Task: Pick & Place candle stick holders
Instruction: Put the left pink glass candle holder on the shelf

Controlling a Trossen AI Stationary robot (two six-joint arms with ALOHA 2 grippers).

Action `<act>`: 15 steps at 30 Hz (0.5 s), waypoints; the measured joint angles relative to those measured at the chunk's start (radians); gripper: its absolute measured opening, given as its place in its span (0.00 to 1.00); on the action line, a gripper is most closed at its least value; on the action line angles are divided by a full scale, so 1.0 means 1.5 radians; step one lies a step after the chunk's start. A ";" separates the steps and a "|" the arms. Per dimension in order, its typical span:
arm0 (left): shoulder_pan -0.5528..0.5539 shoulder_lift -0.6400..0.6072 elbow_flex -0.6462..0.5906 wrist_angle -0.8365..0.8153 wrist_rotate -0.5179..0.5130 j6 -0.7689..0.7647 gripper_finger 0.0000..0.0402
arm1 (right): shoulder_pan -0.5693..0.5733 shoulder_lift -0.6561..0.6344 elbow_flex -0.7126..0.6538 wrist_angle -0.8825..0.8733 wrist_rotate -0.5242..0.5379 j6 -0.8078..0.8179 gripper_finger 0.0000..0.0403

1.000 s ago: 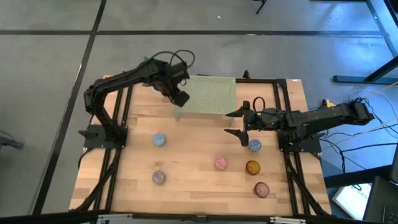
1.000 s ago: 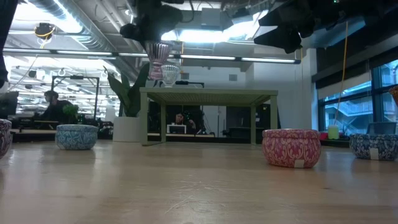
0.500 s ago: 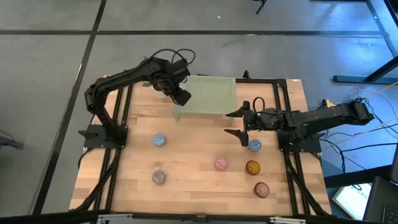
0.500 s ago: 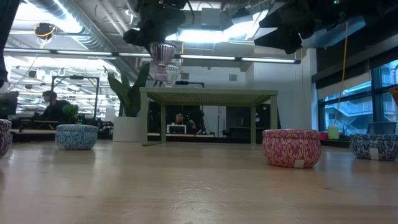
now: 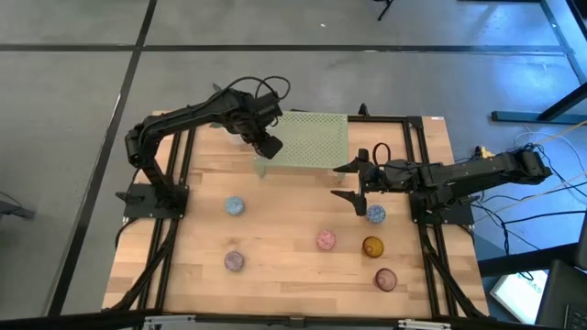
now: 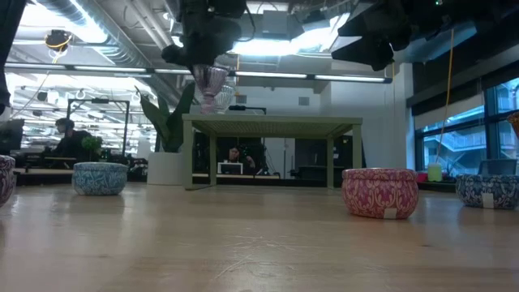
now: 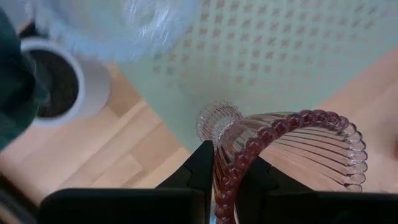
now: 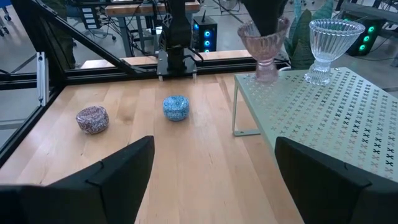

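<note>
As the left hand [image 7: 225, 163], pinching the pink glass holder [image 8: 265, 42] by its rim, lowers it onto the green stand [image 5: 312, 139] at eleven o'clock of the tabletop [image 5: 284, 247], placement nears; the right hand [image 5: 349, 186] waits wide.

Grey floor [image 5: 367, 27], bright ceiling lights [image 6: 268, 45]

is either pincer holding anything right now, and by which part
The left pincer grips a pink ribbed glass goblet-shaped holder by its beaded rim, one finger inside and one outside, above the pale green perforated stand. The right pincer is open, holding nothing.

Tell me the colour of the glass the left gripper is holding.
Pale pink ribbed glass holder with a beaded rim, pinched by the left gripper; clearest in the left wrist view.
</note>
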 joint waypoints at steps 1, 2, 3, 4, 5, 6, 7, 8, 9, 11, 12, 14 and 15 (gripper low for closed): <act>0.000 -0.003 0.000 0.007 0.005 0.000 0.09 | 0.000 0.000 0.000 0.000 0.000 0.000 0.84; 0.000 -0.006 0.000 0.009 0.012 0.000 0.09 | 0.000 0.000 0.000 0.000 0.000 0.000 0.84; 0.001 -0.007 0.000 0.009 0.017 0.000 0.09 | 0.000 0.000 0.000 0.000 0.000 0.000 0.84; 0.002 -0.008 0.001 0.007 0.020 -0.002 0.09 | 0.000 0.000 0.000 -0.001 0.000 0.000 0.84; 0.002 -0.007 0.001 0.000 0.020 -0.006 0.09 | 0.000 0.000 0.000 -0.001 0.000 0.000 0.84; 0.003 -0.006 0.000 -0.010 0.019 -0.006 0.09 | 0.000 0.000 0.000 -0.001 0.000 0.000 0.84; 0.003 -0.006 0.000 -0.017 0.019 -0.006 0.08 | 0.000 0.000 0.000 -0.002 0.000 0.000 0.84; 0.003 -0.006 0.000 -0.016 0.019 -0.006 0.08 | 0.000 0.000 0.000 -0.002 0.000 0.000 0.84; 0.003 -0.006 0.000 -0.012 0.019 -0.006 0.08 | 0.000 0.000 0.000 -0.002 0.000 0.000 0.84; 0.003 -0.006 0.000 -0.005 0.019 -0.006 0.09 | 0.000 0.000 0.000 -0.002 0.000 0.000 0.84; 0.005 -0.006 0.000 -0.004 0.019 -0.006 0.09 | 0.000 0.000 0.000 -0.002 0.000 0.000 0.84; 0.008 -0.006 0.000 -0.005 0.018 -0.006 0.09 | 0.000 0.000 0.000 -0.002 0.000 0.000 0.84; 0.007 -0.003 0.000 -0.004 0.016 -0.006 0.09 | 0.000 0.000 0.000 -0.002 0.000 0.000 0.84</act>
